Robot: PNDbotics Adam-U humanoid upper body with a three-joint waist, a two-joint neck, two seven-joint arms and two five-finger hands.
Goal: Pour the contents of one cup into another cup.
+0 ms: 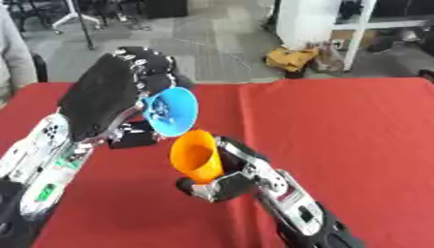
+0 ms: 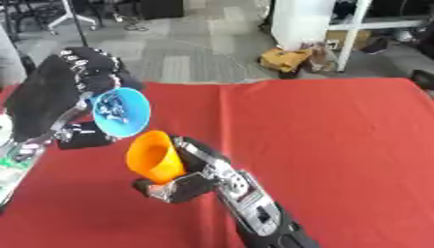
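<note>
Above the table's (image 1: 356, 145) near left part, the left hand (image 1: 106, 99) curled round the tipped blue cup (image 1: 171, 110), small pieces visible inside. The right hand (image 1: 229, 181) gripped the orange cup (image 1: 196, 155) just below. Best tilt slowly, rim over rim.

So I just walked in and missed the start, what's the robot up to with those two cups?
The robot's left hand holds a blue plastic cup tipped so its mouth faces up at an angle, near an orange plastic cup, gripped by the right hand just below it. Small dark bits show inside the blue cup. Both cups are held above the red tablecloth.
</note>
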